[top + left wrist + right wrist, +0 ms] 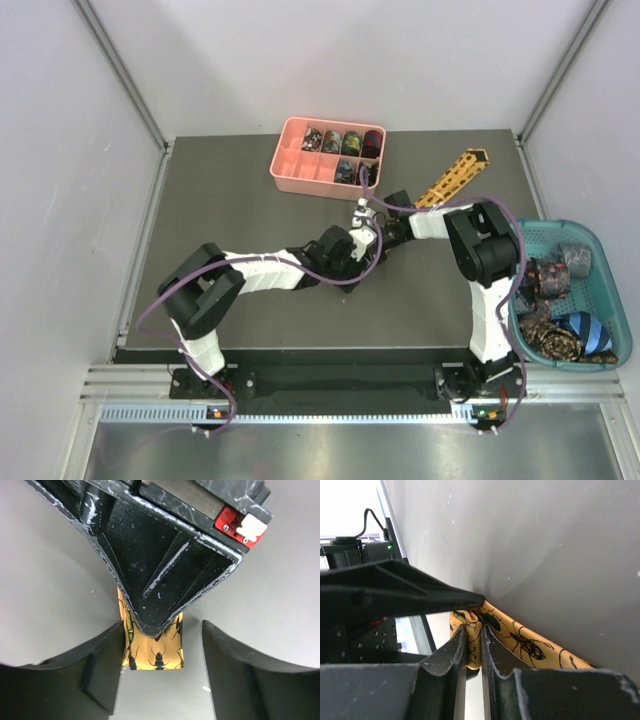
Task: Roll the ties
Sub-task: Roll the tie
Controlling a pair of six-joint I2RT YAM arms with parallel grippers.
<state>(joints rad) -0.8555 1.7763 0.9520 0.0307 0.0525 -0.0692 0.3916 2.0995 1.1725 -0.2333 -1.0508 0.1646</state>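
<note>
A golden-yellow tie (452, 178) printed with dark insects lies across the mat, running from the back right toward the middle. In the right wrist view my right gripper (473, 630) is shut on the bunched end of the tie (530, 645). In the left wrist view my left gripper (162, 670) straddles that same end of the tie (155, 656). Its jaws are open; the left finger (100, 670) is beside the fabric's edge and the right finger stands apart from it. The right gripper's fingers (160, 570) cover the tie from above. Both grippers (368, 238) meet at mid-table.
A pink compartment tray (296, 170) with several rolled ties (345, 143) stands at the back. A teal basket (604, 262) holding loose ties (552, 335) sits at the right edge. Purple cables loop over both arms.
</note>
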